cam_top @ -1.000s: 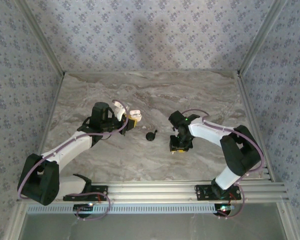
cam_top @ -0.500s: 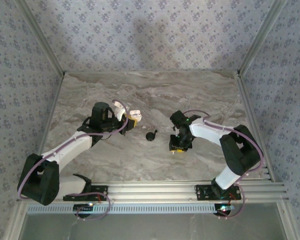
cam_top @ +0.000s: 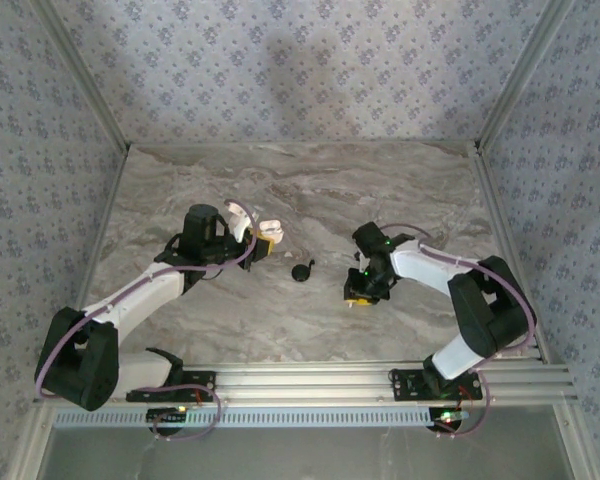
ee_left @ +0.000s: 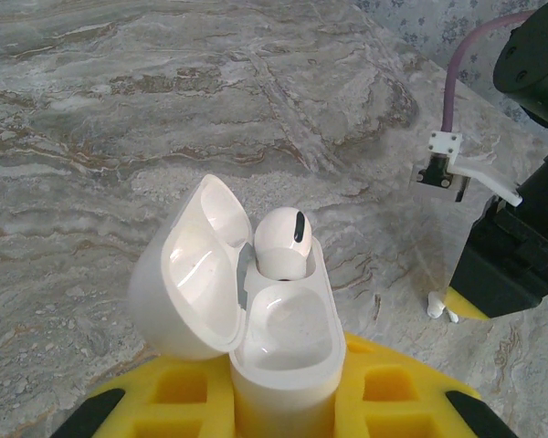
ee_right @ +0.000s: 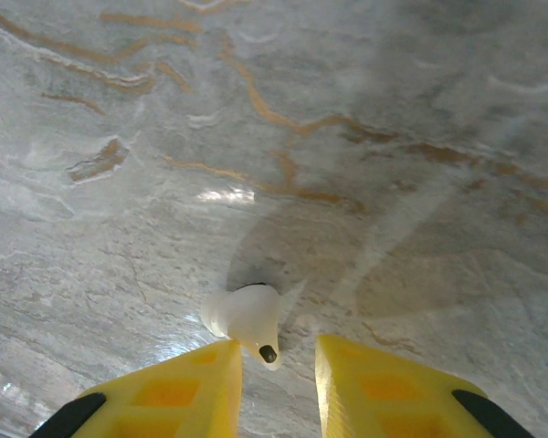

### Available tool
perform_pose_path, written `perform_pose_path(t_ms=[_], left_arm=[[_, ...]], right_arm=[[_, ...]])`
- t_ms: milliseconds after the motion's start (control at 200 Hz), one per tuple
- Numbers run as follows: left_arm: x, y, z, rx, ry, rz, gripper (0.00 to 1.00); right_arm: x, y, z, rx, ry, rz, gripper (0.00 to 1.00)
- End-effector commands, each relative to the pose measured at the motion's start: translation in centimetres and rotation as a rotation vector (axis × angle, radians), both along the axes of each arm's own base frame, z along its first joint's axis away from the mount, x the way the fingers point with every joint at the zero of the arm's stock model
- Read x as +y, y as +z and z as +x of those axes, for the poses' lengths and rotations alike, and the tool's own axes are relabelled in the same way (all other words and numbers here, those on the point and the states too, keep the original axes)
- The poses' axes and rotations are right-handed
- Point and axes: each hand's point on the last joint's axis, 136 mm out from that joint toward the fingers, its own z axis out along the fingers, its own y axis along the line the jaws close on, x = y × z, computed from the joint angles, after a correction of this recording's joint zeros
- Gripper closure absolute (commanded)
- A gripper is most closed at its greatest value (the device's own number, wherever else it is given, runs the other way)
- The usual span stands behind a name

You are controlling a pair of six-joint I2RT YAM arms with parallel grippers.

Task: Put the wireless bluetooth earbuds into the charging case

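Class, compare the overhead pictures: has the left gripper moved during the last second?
No. The left gripper keeps its place, up and left of the black round object.

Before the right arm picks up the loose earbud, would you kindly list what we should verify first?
1. Charging case clamped in the left tool: ok.
2. Lid swung open: ok.
3. Free socket beside the seated earbud: looks empty, ok.
4. Right tool open and low over the table: ok.
5. Loose earbud centred between the right tool's fingers: not ok, it lies off-centre, at one fingertip.
6. Path from the right tool to the case: cannot tell; the black round object lies on the table between the two tools.
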Motion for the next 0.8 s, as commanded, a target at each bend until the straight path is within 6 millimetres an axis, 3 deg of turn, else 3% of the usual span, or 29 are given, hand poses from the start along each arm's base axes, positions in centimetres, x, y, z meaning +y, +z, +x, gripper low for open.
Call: perform_pose_path(t_ms=[0,280,580,670,795], left_arm=[[-0.5,1.3,0.4,-0.038,-0.017,-0.011,0.87],[-0.5,1.3,0.4,-0.036,-0.017,-0.011,0.87],[-0.6,1.3,0.4,-0.035,-0.018,-0.010,0.87],[-0.6,1.3,0.4,-0.034,-0.018,-0.010,0.87],[-0.6,1.4,0.4,-0.036,-0.017,-0.011,0.87]], right_arm=[[-1.4,-0.6,-0.9,0.032,-0.051,-0.026,0.72],[-2.1,-0.4,-0.5,0.019,-0.142,0.047,0.74],[-4.0,-0.3,-1.0,0.031,-0.212,0.029,0.75],[-4.1,0.5,-0.6,0.004,-0.194,0.009,0.75],[-3.3,3.1,0.5,-0.086,-0.068,-0.011,0.71]])
